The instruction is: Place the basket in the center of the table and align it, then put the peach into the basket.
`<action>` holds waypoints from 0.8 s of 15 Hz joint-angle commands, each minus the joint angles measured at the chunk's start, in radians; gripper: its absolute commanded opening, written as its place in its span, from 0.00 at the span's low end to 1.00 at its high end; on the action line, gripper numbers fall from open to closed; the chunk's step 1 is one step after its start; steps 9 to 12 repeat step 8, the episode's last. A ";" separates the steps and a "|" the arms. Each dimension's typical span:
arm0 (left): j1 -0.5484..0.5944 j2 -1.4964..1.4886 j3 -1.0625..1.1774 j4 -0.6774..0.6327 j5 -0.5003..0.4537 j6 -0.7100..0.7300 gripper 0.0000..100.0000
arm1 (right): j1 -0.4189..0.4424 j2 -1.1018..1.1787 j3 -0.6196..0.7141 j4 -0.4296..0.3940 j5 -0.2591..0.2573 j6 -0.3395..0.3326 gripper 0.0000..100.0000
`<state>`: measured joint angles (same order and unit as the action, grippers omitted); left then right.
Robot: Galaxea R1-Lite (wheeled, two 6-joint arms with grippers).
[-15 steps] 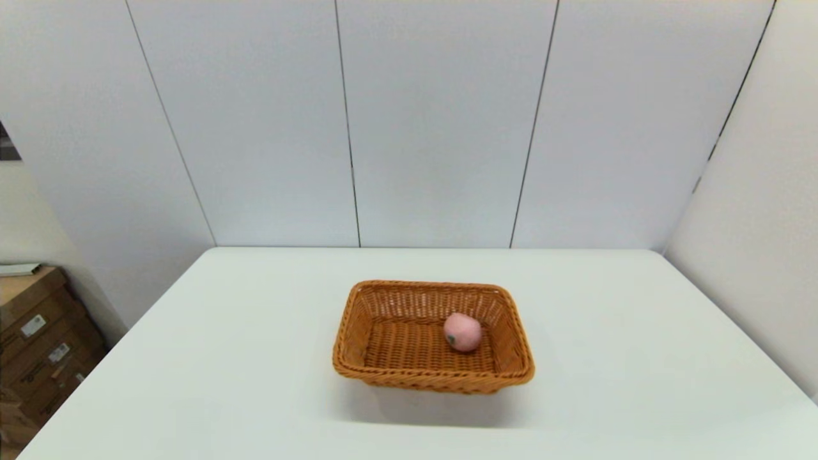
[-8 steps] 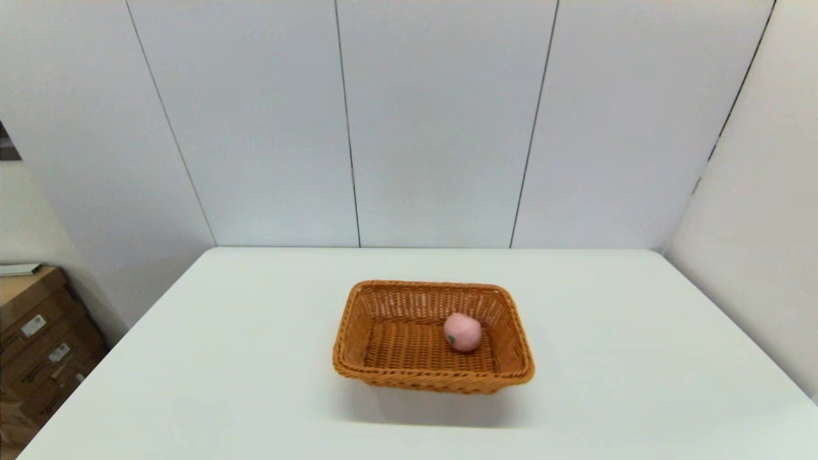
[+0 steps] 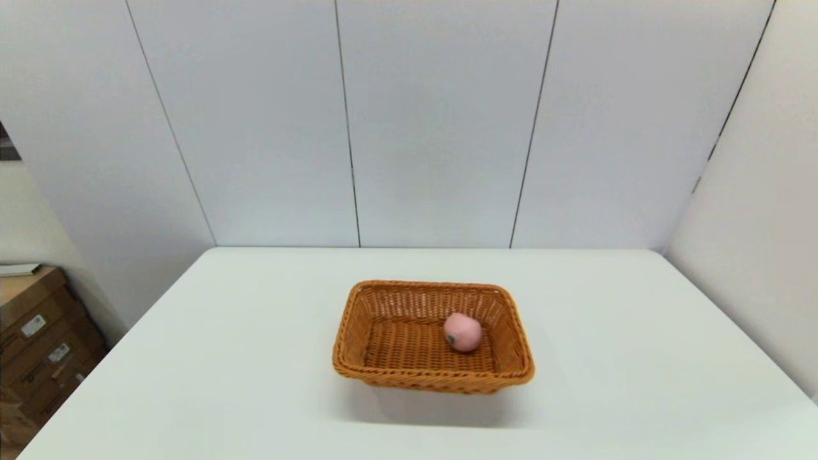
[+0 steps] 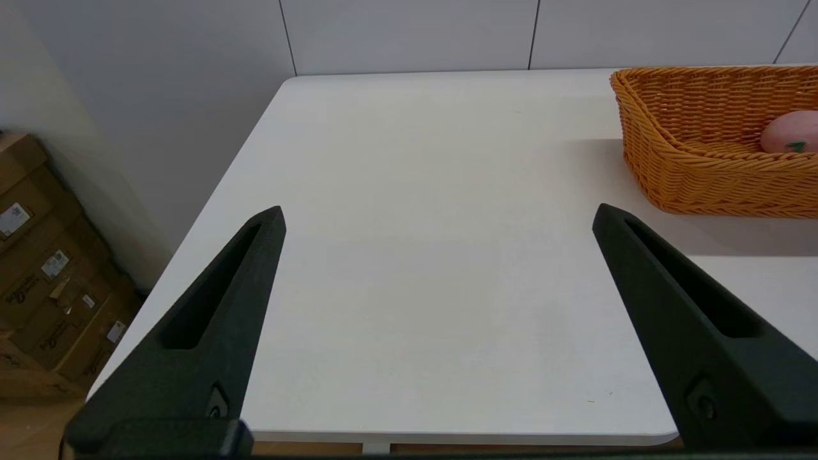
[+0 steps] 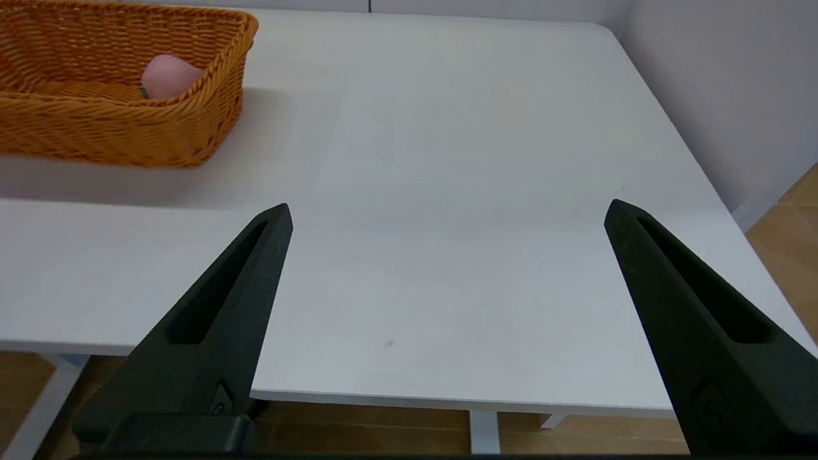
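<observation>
Fingers of the left gripper (image 4: pixel 438 217) are spread wide with nothing between them, near the table's (image 4: pixel 409 223) left front edge; the basket (image 4: pixel 696 166) lies well off toward the robot's right of them. Likewise the right gripper (image 5: pixel 447 214) stands wide open and empty at the right front, basket well to its left. Both arms are out of the head view. At mid-table the peach (image 3: pixel 462 331) rests inside the basket, right of its middle.

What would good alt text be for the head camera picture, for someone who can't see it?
A pink peach lies inside an orange-brown wicker basket, toward its right side, and the basket sits near the middle of a white table. No robot arm shows in this view. Pale wall panels stand behind the table, and cardboard boxes sit on the floor at the left.
</observation>
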<state>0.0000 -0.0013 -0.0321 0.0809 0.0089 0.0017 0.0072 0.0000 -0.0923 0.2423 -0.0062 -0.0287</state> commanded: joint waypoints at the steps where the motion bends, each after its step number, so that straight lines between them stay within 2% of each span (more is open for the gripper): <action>1: 0.000 0.000 0.000 0.000 0.000 0.000 1.00 | 0.000 -0.002 0.000 0.000 -0.003 0.006 1.00; 12: 0.000 0.000 0.000 0.000 -0.001 0.000 1.00 | 0.000 -0.002 0.000 0.000 -0.001 0.007 1.00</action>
